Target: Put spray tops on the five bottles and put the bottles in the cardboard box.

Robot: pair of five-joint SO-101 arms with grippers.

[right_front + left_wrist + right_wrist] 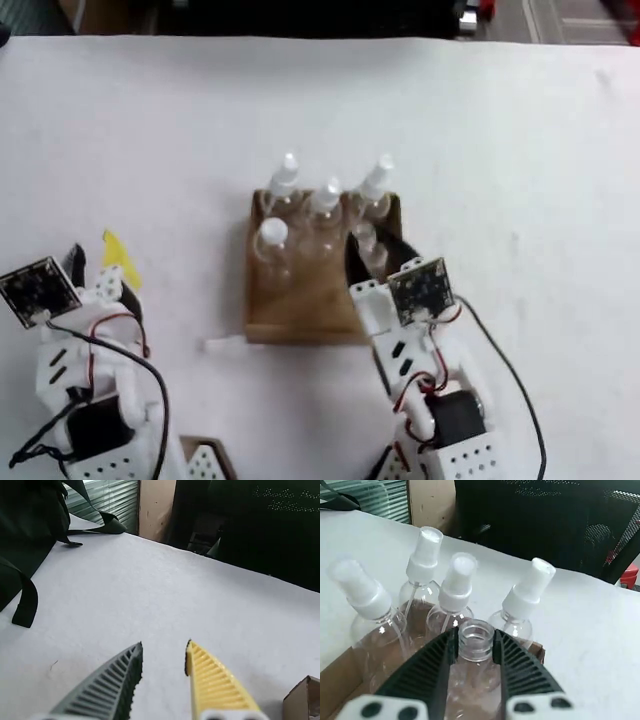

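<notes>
Five clear plastic bottles (440,625) are in the cardboard box (300,315), and four of them wear white spray tops (423,555). The fifth bottle (475,627) has an open neck with no top. My right gripper (475,639) is closed on that neck, one black jaw on either side, at the box corner nearest my right arm. My left gripper (163,646) hangs over the white table (150,590), left of the box, with its grey and yellow jaws apart.
</notes>
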